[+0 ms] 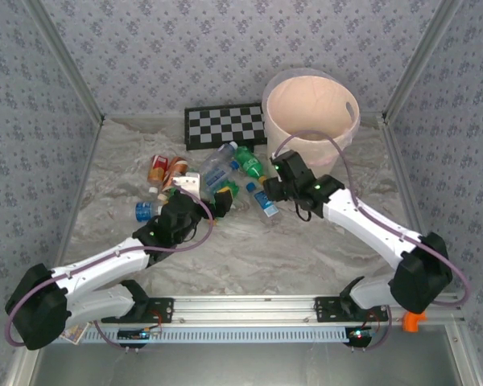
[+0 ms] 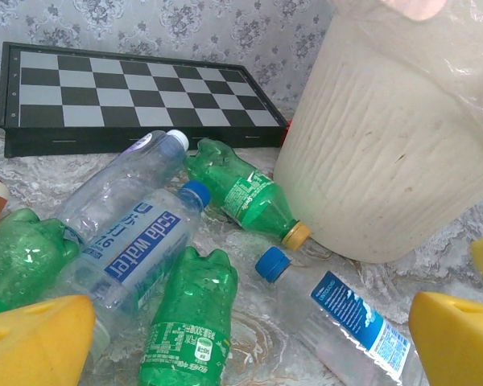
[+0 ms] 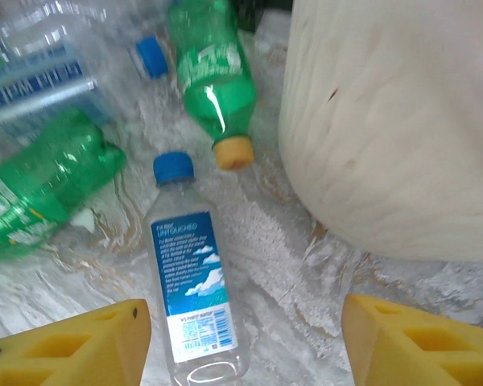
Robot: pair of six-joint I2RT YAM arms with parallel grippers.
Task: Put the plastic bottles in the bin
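We saw the plastic bottles lying in a loose heap on the marbled worktop, left of the bin and in front of the checkerboard. The bin stood upright at the far right, just beside the board's right end.

The left end effector sat at the near edge of the heap. From its wrist view, the left end effector had its yellow fingers spread as wide as they go, with nothing between them gripped. A green bottle and a clear soda water bottle lay on their sides just ahead of it.

The right end effector hung over the right side of the heap, near the bin's base. In its wrist view, the right end effector stood partly open and held nothing. A clear blue-labelled bottle lay flat between its fingers, apart from both, blue cap pointing away. Beyond it, a green bottle with a yellow cap lay close to the bin wall. Two red-labelled bottles lay at the heap's far left.
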